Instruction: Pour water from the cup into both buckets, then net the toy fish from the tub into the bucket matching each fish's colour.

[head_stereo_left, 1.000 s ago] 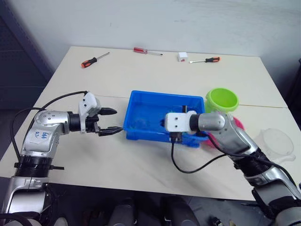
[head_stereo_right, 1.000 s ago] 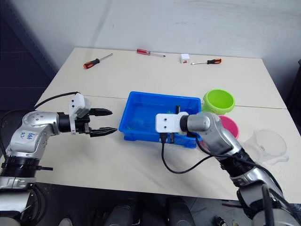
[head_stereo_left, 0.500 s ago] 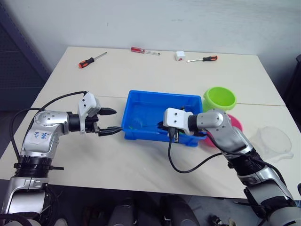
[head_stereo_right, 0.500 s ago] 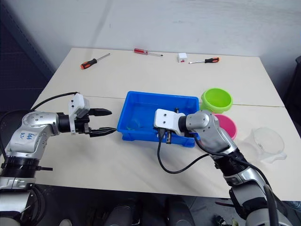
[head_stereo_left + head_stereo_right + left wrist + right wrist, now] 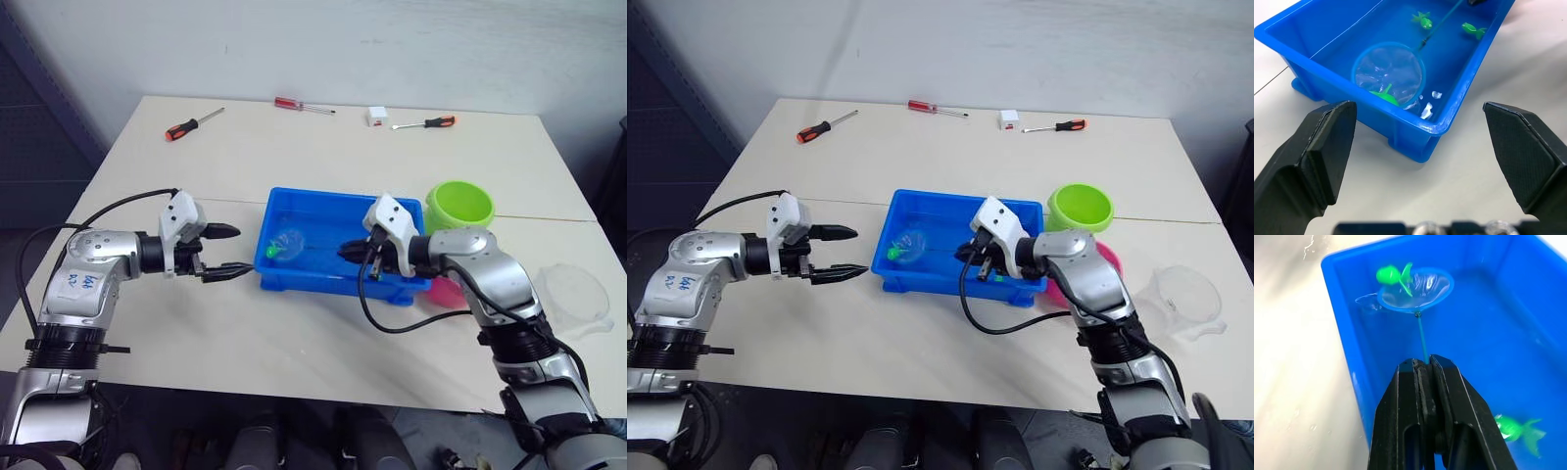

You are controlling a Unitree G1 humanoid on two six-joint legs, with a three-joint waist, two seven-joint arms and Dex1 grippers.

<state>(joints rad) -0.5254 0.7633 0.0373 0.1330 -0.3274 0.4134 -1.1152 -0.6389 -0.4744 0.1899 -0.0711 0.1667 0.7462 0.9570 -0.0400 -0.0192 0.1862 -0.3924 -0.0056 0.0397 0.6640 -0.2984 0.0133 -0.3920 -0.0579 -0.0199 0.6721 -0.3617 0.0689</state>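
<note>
Glistening round mesh net (image 5: 1415, 289) cradling green fish (image 5: 1392, 274)

I see a bright blue tub (image 5: 323, 211) with a blue-rimmed net (image 5: 1415, 289) of clear mesh holding a vivid green fish (image 5: 1393, 274); two more green fish (image 5: 1422, 19) lie in the tub. My gripper fingers (image 5: 1425, 396) are black. The buckets are lime green (image 5: 460, 208) and pink (image 5: 447, 291). The table (image 5: 294, 147) looks pale beige, with red-and-black-handled screwdrivers (image 5: 194, 121).
</note>
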